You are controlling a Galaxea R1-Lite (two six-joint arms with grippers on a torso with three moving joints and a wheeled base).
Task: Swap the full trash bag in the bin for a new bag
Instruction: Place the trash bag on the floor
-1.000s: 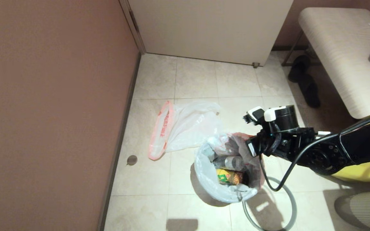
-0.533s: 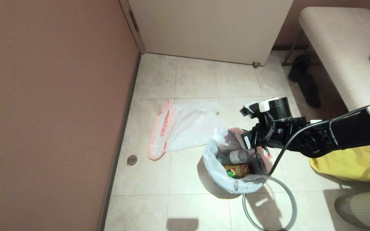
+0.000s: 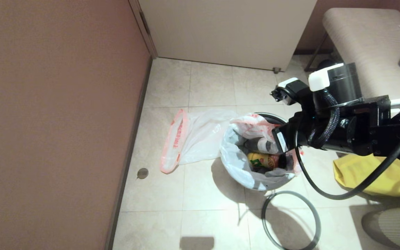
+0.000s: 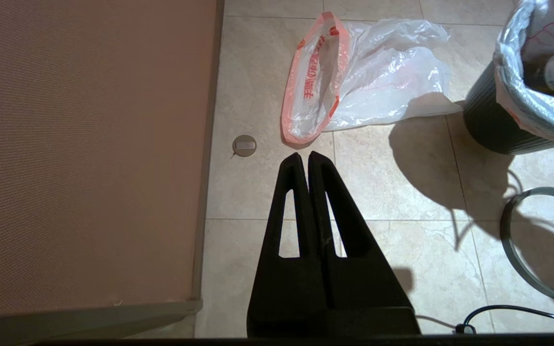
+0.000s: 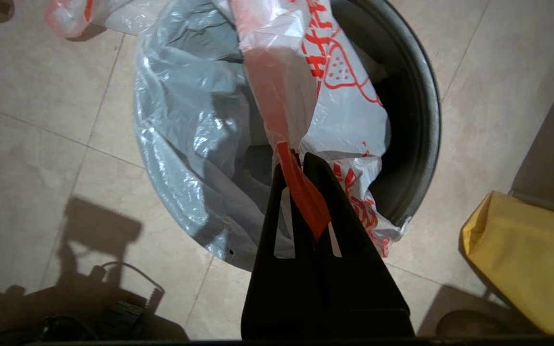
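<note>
Right wrist view: right gripper (image 5: 298, 161) pinches the full trash bag (image 5: 334, 110).

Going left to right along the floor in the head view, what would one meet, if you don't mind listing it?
Floor drain → new bag → full trash bag in the bin → yellow bag.

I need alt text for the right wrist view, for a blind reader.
The right claw is shut on the orange-printed rim of the full trash bag, which sits in the black bin on a tiled floor. A yellow bag lies beside the bin.
</note>
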